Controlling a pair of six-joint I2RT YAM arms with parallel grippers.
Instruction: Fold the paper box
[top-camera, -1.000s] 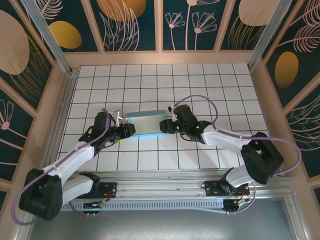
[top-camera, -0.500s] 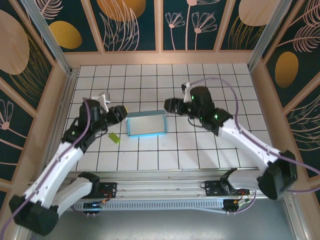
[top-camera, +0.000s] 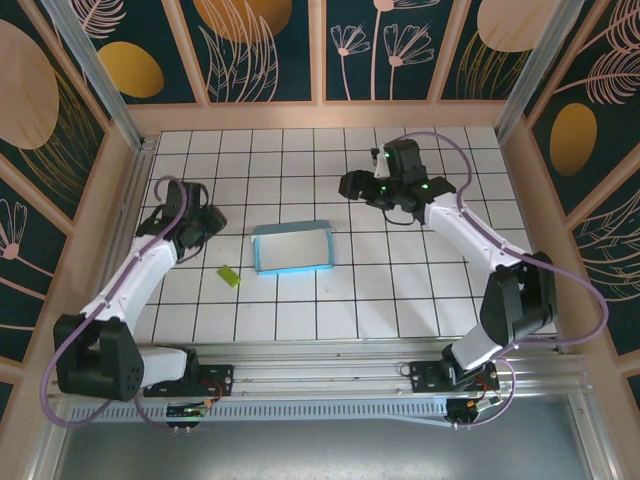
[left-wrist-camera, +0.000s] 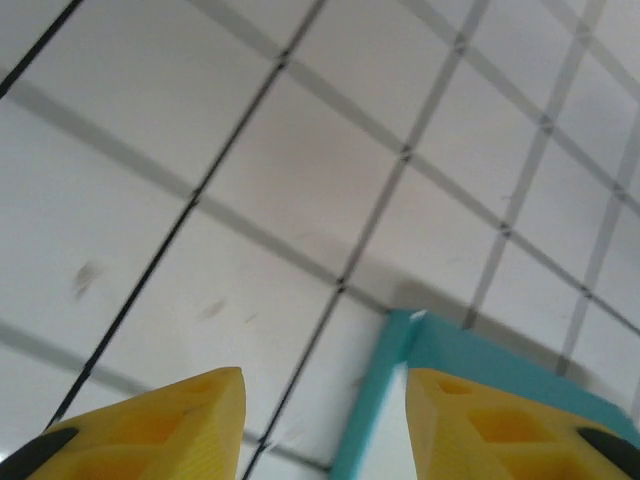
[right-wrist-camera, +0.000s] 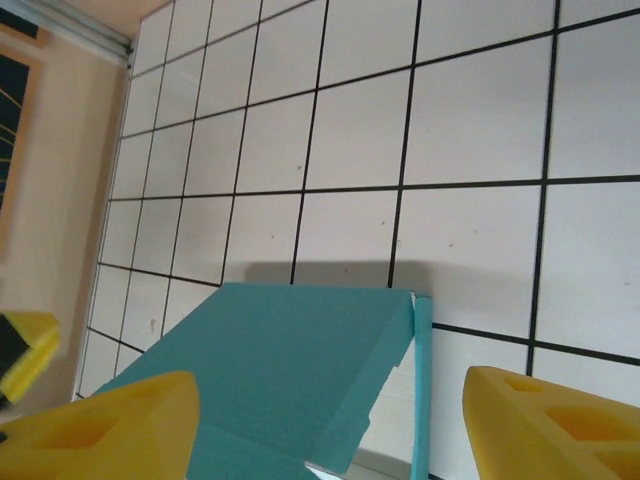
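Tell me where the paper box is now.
In the top view the paper box lies centrally on the tiled table, the small yellow-green piece just off its near-left corner.

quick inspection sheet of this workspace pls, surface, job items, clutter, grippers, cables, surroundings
surface: white tiled table with black grid lines, a few faint smudges
job's things: turquoise paper box lies mid-table, touched by neither gripper
clutter: small yellow-green piece on the table left of the box, apart from it
grippers: left gripper open, nothing between its fingers; right gripper open wide, holding nothing
cables: purple cable loops above the right arm, another runs along the left arm; neither touches the box
surroundings: dark leaf-patterned wall panels in wooden frames; metal rail at the near edge
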